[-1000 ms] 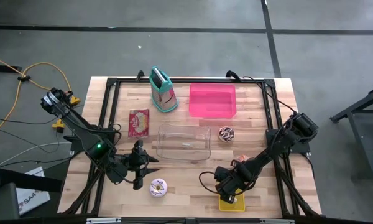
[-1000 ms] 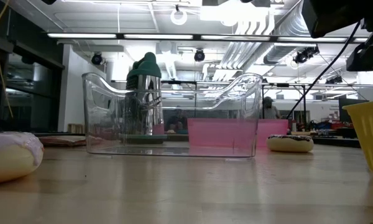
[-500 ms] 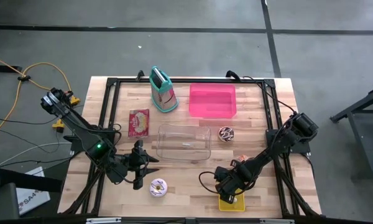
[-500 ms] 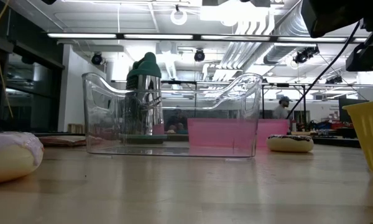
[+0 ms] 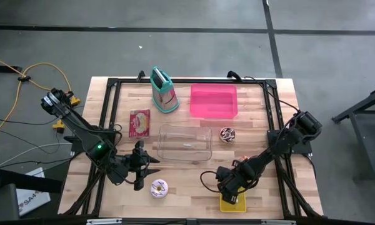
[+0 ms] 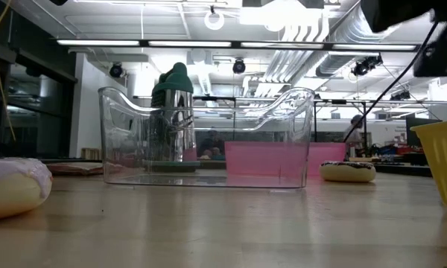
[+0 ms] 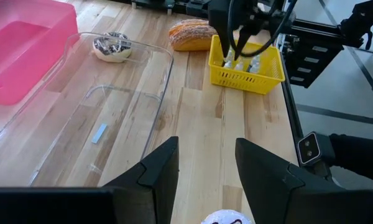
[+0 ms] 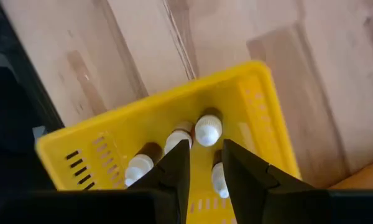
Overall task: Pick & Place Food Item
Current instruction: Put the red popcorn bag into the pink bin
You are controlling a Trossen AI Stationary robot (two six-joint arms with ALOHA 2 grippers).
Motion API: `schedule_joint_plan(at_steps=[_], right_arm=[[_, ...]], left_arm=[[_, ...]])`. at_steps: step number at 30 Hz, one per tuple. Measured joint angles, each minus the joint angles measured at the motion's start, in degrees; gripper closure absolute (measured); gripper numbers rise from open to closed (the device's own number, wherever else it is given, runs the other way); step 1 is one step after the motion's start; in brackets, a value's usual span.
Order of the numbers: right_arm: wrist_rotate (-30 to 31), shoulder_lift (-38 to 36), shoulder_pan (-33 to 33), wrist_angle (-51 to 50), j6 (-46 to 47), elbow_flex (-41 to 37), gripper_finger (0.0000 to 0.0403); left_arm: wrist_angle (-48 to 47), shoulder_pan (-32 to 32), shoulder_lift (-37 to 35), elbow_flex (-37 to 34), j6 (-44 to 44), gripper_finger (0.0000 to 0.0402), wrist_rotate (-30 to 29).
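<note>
A yellow basket (image 5: 232, 204) with several small white-capped bottles (image 8: 140, 167) stands near the table's front edge on the right. My right gripper (image 8: 205, 152) points down into it, its fingers narrowly apart around one bottle's cap. A white-frosted doughnut (image 5: 159, 188) lies on the table at the front left. Just behind it my left gripper (image 5: 154, 167) hovers open, holding nothing. A chocolate doughnut (image 5: 227, 134) lies to the right of the clear bin, and a bread roll (image 7: 189, 34) lies behind the basket. My right gripper comes from above, pointing steeply down, and its two fingertips stand on either side of one bottle's white cap (image 8: 208, 129), at their free ends. The bottle stands upright in the basket among the others. Whether it has left the basket floor does not show.
A clear plastic bin (image 5: 185, 142) stands mid-table, with a pink bin (image 5: 213, 101) behind it. A green-topped pouch (image 5: 164, 90) stands left of the pink bin, and a flat snack packet (image 5: 139, 122) lies left of the clear bin. Black frame rails (image 5: 276, 112) run along the table's sides.
</note>
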Motion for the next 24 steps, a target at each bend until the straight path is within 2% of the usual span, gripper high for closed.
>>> schedule_joint_plan(at_steps=[8,24], right_arm=[[0.7,-4.3,-1.5,-1.4,-1.6,0.0,0.0321],[1.6,-4.3,-1.7,-1.1,-1.9,0.1,0.0321]], left_arm=[[0.0,0.0,0.0,0.0,0.0,0.0249,0.0],[0.0,0.0,0.0,0.0,0.0,0.0249,0.0]])
